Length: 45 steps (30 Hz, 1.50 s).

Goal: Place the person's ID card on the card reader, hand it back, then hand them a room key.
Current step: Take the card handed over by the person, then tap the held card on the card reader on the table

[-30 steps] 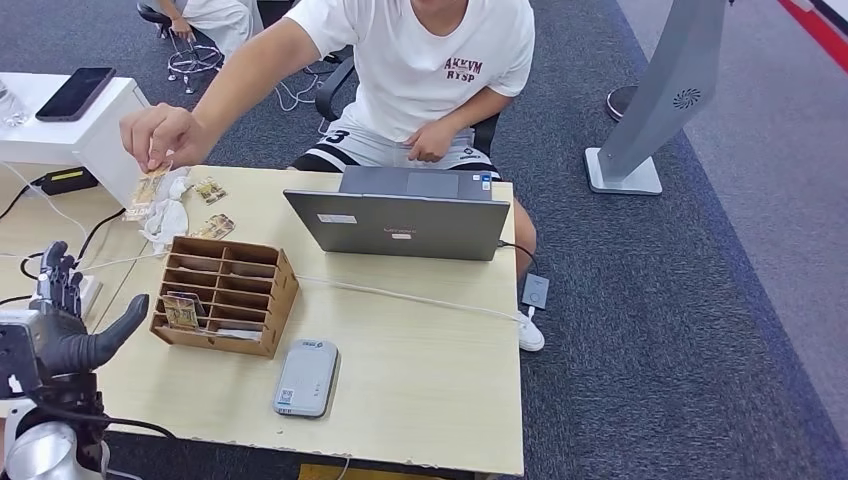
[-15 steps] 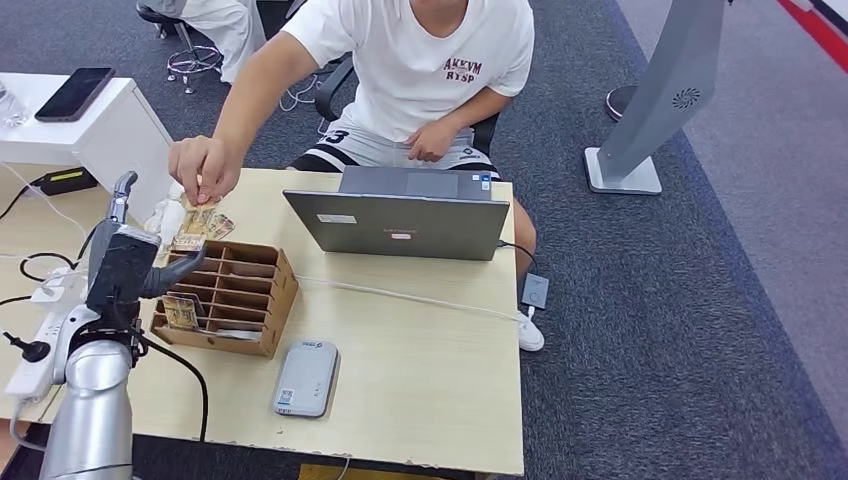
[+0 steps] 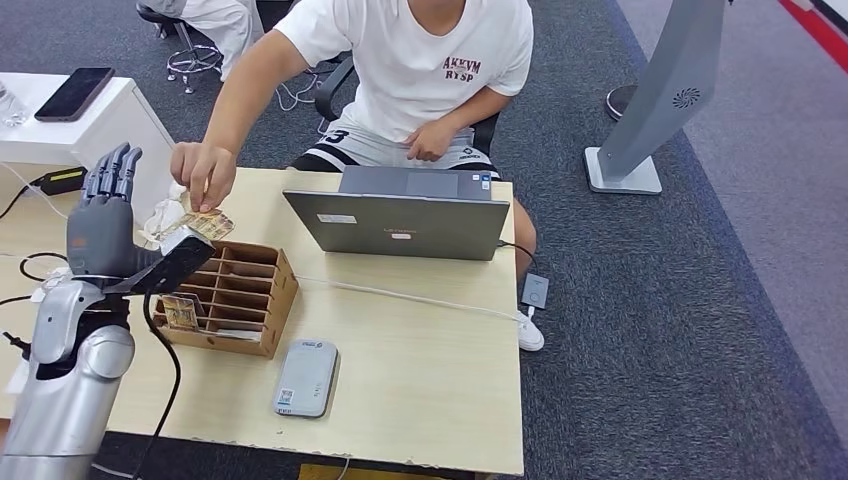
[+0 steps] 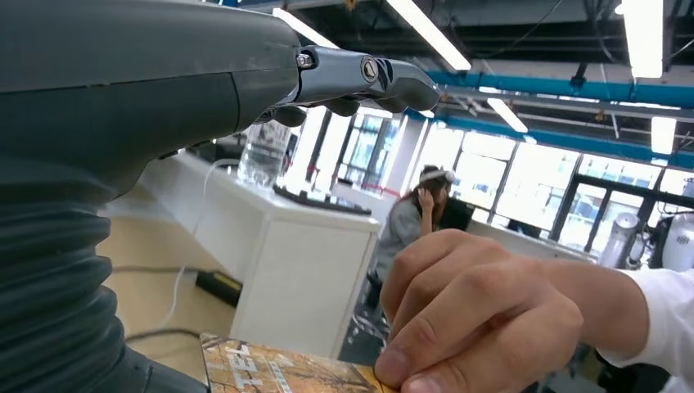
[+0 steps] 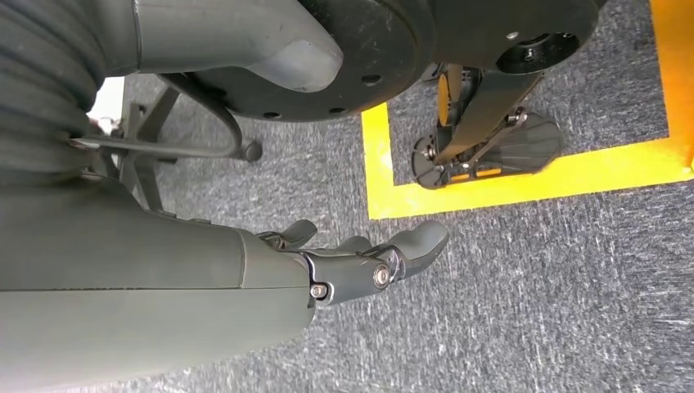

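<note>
My left hand (image 3: 105, 225) is raised, fingers spread, empty — just beside the card (image 3: 205, 222) the person's hand (image 3: 203, 170) holds; my right hand (image 5: 360, 262) hangs empty, loosely spread.

Head high, downward – wrists close (right floorward).

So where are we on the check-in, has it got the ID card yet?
Not yet. Nothing looks done: the card reader lies bare on the table. In hand: the person's hand holds the ID card out beside the raised left hand, whose fingers are apart and grip nothing. The right hand hangs over the floor. Left: take the card, scan it, return it, then hand over a room key.
</note>
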Tool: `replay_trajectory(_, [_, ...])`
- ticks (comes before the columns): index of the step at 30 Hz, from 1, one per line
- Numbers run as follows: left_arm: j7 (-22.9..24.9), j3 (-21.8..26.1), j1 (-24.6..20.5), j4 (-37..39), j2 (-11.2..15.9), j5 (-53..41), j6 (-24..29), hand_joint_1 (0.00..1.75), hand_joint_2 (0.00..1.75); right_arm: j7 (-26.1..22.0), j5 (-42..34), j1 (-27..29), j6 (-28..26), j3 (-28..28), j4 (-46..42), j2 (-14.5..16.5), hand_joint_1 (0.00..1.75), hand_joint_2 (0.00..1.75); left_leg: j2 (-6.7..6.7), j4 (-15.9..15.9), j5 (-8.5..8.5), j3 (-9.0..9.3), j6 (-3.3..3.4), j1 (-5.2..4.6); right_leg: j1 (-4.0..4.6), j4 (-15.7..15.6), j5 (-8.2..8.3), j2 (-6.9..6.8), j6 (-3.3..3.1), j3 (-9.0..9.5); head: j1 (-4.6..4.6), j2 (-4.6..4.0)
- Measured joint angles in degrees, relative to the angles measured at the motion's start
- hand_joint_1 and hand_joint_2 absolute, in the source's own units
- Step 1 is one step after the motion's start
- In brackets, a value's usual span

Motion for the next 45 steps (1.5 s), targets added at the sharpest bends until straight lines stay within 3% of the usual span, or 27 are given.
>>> replay_trajectory(1, [0.4, -0.7, 0.0, 0.0, 1.0, -1.5, 1.0, 0.00, 1.75, 0.0, 0.0, -0.1, 0.0, 0.4, 0.2, 0.1, 0.00, 1.75, 0.00, 0.0, 0.00, 0.00, 0.00, 0.00, 0.00, 0.0, 0.00, 0.00, 0.00, 0.00, 0.01, 0.00])
replay_trajectory(5, [2.0, -3.4, 0.1, 0.0, 4.6, -7.4, 4.8, 1.75, 1.75, -0.4, 0.2, -0.5, 0.1, 2.1, 1.7, 0.6, 0.00, 1.75, 0.00, 0.0, 0.00, 0.00, -0.01, 0.01, 0.01, 0.0, 0.00, 0.01, 0.00, 0.00, 0.01, -0.02])
replay_trajectory(13, [4.3, -6.8, 0.7, 0.0, 9.4, -15.4, 10.5, 1.75, 1.75, -2.0, 1.0, -1.1, 0.1, 4.4, 4.9, 1.8, 0.00, 1.75, 0.01, 0.0, 0.00, 0.00, -0.01, 0.03, 0.02, 0.0, 0.00, 0.04, 0.00, -0.01, 0.02, -0.01])
replay_trajectory(24, [4.4, -7.4, 1.0, -0.2, 11.3, -15.3, 10.6, 1.75, 1.75, -2.4, 1.6, -0.7, 0.1, 5.4, 6.5, 2.4, 0.00, 1.75, 0.03, 0.0, 0.00, -0.01, -0.01, 0.03, 0.02, 0.0, 0.00, 0.07, 0.00, -0.03, 0.02, -0.02])
replay_trajectory(31, [3.8, -8.1, 3.0, -2.0, 11.5, -13.9, 11.3, 1.75, 1.75, -3.8, 3.0, -0.6, 0.3, 5.6, 6.8, 2.4, 0.00, 1.75, 0.05, 0.0, 0.00, -0.01, -0.01, 0.03, 0.02, 0.0, 0.00, 0.08, -0.01, -0.04, 0.02, -0.01])
replay_trajectory(37, [2.2, -11.6, 6.3, -6.1, 10.0, -14.9, 12.5, 1.75, 1.75, -4.9, 3.7, -0.4, 0.4, 5.6, 7.0, 2.4, 0.00, 1.75, 0.07, 0.0, -0.01, -0.04, 0.00, 0.02, 0.01, 0.0, 0.00, 0.10, 0.00, -0.06, 0.02, -0.01])
replay_trajectory(45, [2.3, -14.8, 7.4, -8.5, 8.6, -16.8, 12.5, 1.75, 1.75, -5.4, 4.2, 0.3, 0.2, 5.6, 7.2, 2.5, 0.00, 1.75, 0.07, 0.0, -0.01, -0.02, -0.01, 0.03, 0.01, 0.0, 0.02, 0.10, -0.04, -0.07, 0.00, -0.01])
